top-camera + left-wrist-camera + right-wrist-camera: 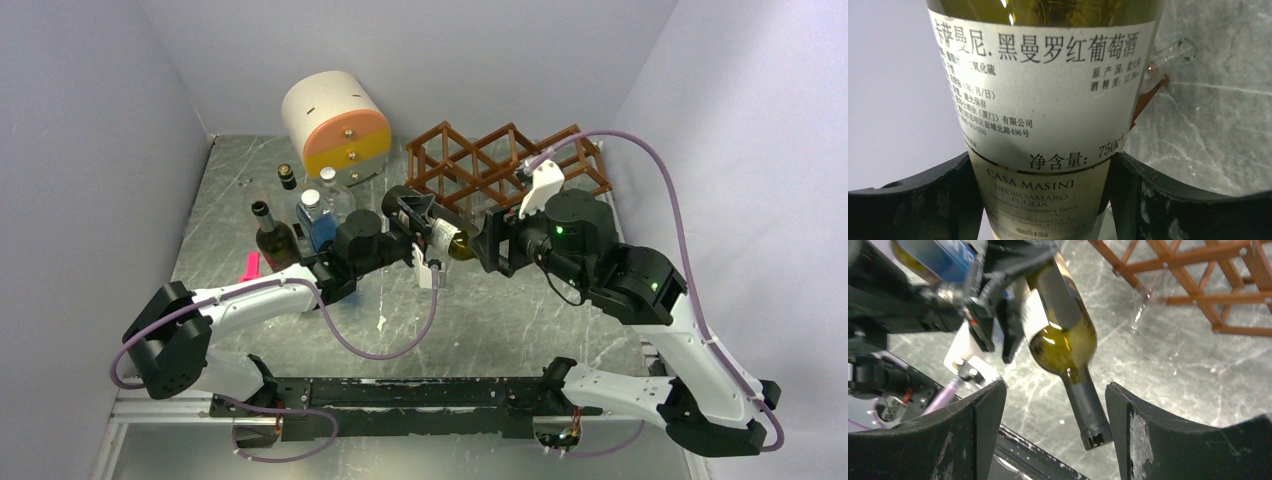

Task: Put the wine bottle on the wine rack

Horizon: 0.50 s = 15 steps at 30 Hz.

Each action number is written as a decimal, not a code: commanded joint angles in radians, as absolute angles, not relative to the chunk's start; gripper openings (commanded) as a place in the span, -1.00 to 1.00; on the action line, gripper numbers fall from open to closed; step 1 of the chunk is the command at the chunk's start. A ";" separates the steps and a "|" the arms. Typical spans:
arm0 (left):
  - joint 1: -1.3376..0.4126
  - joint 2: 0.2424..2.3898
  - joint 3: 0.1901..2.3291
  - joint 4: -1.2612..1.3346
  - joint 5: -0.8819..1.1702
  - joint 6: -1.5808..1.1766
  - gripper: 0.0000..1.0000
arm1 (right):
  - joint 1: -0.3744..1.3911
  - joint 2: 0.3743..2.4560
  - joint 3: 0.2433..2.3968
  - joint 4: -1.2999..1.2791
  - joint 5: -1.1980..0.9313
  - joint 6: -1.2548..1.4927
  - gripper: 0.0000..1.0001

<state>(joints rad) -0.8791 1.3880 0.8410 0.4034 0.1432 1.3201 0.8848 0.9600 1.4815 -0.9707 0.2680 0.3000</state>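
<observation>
Wine bottle (455, 240) was held level above the table (500, 320), just short of the wine rack (500, 165), clamped round its labelled body by the left gripper (432, 232), while the right gripper (1055, 405) was seen open, the neck still beyond its fingers. With one grip on smooth glass, a slip or a knock against the slats was judged the risk. "CASA MASINI", "NEGROAMARO PUGLIA" and "PRODOTTO IN ITALIA" could be read below Chinese print and "750"

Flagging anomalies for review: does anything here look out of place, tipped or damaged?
A clear glass piece lies at the foot of the wine rack, apparently tipped over; what it is I cannot tell. The wine bottle, held sideways by the left gripper, looks intact.
</observation>
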 commanded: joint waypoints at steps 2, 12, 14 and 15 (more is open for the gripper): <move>-0.859 1.347 0.935 0.460 0.199 1.448 -0.86 | 0.888 0.975 1.427 -1.074 0.323 0.319 0.53; -0.837 1.328 0.963 0.355 0.279 1.522 -0.86 | 0.888 1.042 1.347 -1.021 0.240 0.245 0.38; -0.833 1.318 0.965 0.348 0.294 1.517 -0.86 | 0.888 1.051 1.329 -1.000 0.219 0.238 0.37; -0.831 1.310 0.963 0.345 0.300 1.509 -0.86 | 0.888 1.056 1.320 -0.991 0.217 0.241 0.36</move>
<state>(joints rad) -0.8436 1.3769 0.8951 0.2710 0.2195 1.4891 0.8848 1.0492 1.3460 -1.0447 0.2573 0.2691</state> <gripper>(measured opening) 0.788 0.688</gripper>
